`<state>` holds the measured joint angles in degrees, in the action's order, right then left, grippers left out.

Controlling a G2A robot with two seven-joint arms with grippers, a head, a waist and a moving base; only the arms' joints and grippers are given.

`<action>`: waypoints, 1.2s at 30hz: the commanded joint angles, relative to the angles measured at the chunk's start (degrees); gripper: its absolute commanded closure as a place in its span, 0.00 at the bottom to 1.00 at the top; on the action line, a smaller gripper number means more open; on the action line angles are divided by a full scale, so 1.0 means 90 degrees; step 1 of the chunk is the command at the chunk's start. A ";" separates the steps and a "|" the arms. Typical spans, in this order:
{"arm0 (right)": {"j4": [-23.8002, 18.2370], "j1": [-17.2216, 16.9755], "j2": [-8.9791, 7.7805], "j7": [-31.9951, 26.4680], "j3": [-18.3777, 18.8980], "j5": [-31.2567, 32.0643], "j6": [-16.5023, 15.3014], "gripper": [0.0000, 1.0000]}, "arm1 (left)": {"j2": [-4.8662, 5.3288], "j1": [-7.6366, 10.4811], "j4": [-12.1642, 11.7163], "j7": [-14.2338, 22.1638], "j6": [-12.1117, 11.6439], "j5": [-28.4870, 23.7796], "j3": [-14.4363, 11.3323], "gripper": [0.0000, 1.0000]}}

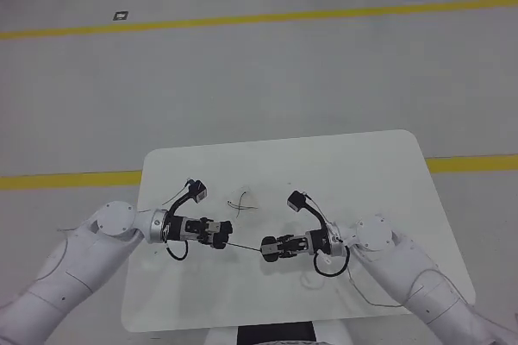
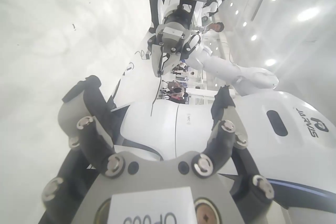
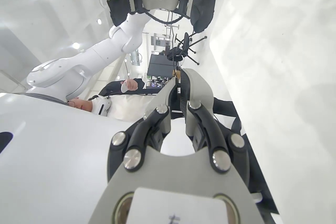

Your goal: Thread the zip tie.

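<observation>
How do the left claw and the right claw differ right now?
The left claw is open with its fingers spread wide and holds nothing, while the right claw is shut on the zip tie. The zip tie sticks out from the right claw, and its free end reaches toward the left claw's gap. Both are over the near half of the table, pointing at each other.

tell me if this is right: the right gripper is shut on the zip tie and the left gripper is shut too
Not quite. The left gripper is open, its jaws spread wide apart, as the left wrist view shows. The right gripper is indeed shut on the zip tie.
</observation>
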<state>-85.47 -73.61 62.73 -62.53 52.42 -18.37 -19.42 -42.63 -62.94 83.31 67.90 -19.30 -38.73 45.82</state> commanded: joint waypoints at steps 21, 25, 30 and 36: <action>0.0350 0.0326 0.0255 -0.0373 -0.0385 -0.0795 0.0084 1.00 | -0.0281 0.0060 -0.0225 0.1116 0.0007 -0.0464 -0.0202 0.00; 0.0357 0.0361 0.0277 -0.0284 -0.0447 -0.0746 0.0140 1.00 | -0.0297 0.0044 -0.0164 0.1125 0.0042 -0.0436 -0.0220 0.00; 0.0448 0.0426 0.0313 -0.0230 -0.0534 -0.0746 0.0156 1.00 | -0.0329 0.0071 -0.0197 0.1249 0.0054 -0.0515 -0.0242 0.00; 0.0536 0.0503 0.0340 -0.0312 -0.0593 -0.0782 0.0153 1.00 | -0.0365 0.0113 -0.0297 0.1305 0.0063 -0.0547 -0.0273 0.16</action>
<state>-80.73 -69.17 65.76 -65.26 47.14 -25.38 -18.03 -45.87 -61.98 80.71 79.66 -18.72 -43.63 43.43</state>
